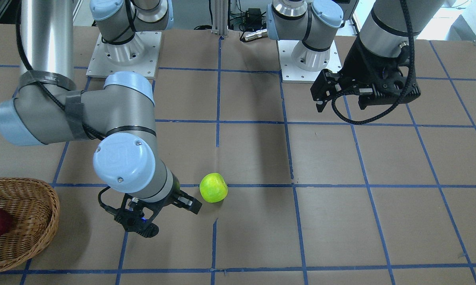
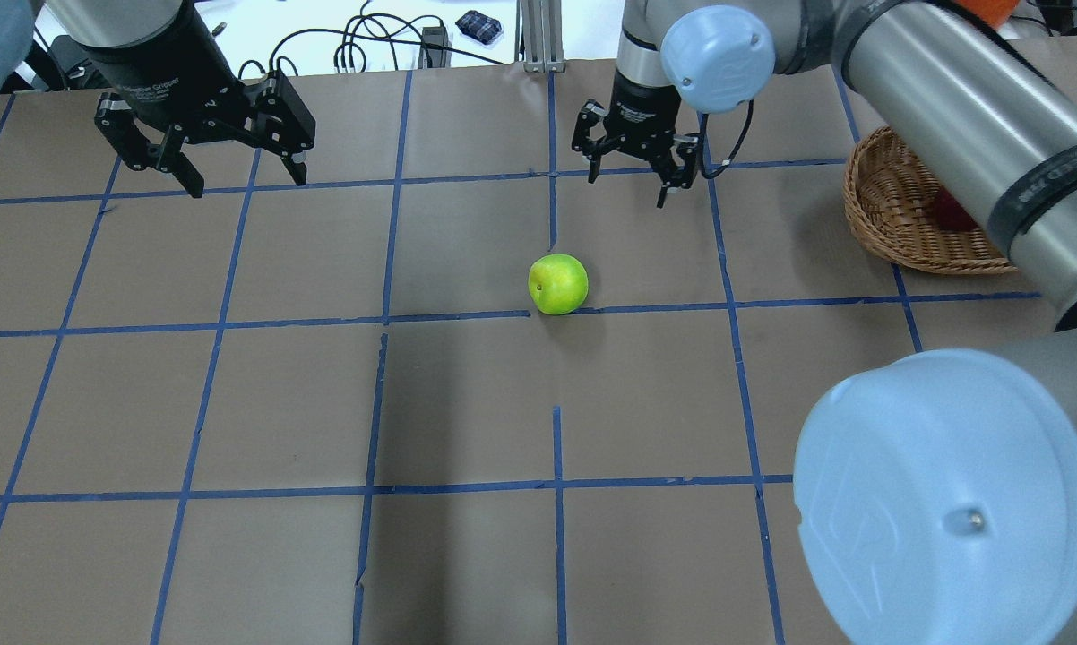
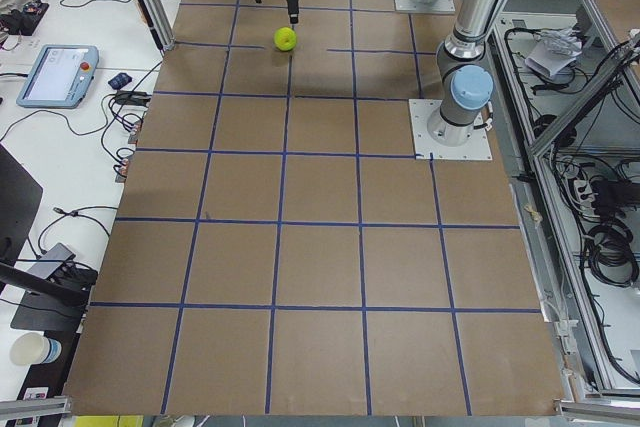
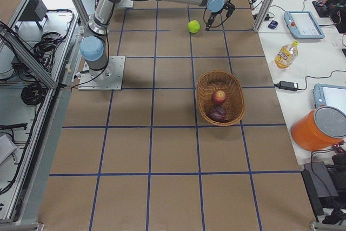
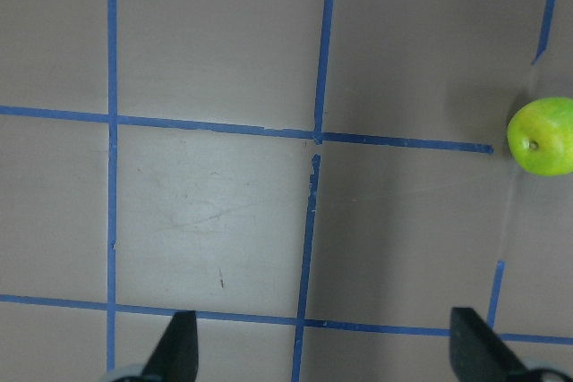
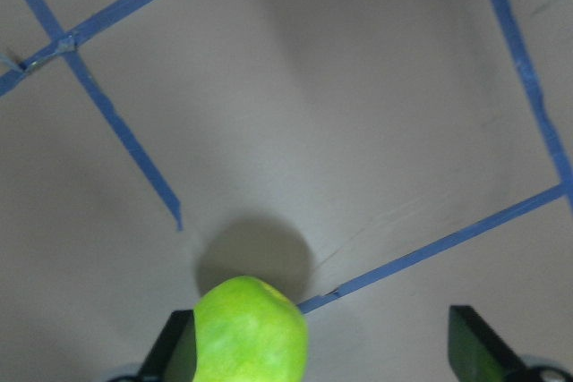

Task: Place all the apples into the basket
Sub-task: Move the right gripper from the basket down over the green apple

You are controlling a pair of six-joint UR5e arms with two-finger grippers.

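The lime green apple (image 1: 213, 187) (image 2: 557, 284) lies alone on the brown table on a blue tape line. My right gripper (image 2: 633, 175) (image 1: 164, 217) is open and empty and hovers just beyond the apple, on its basket side. In the right wrist view the apple (image 6: 251, 333) sits low, by one finger (image 6: 175, 351). The wicker basket (image 4: 203, 87) (image 2: 870, 210) holds the red apple (image 4: 218, 97) and the maroon apple (image 4: 218, 114). My left gripper (image 2: 245, 177) (image 5: 327, 351) is open and empty, far off above the table.
My right arm's big elbow (image 2: 942, 502) and forearm (image 2: 969, 116) hide part of the basket in the overhead view. Both arm bases (image 1: 123, 51) (image 1: 309, 59) stand on the robot's side of the table. Blue tape squares cover the table.
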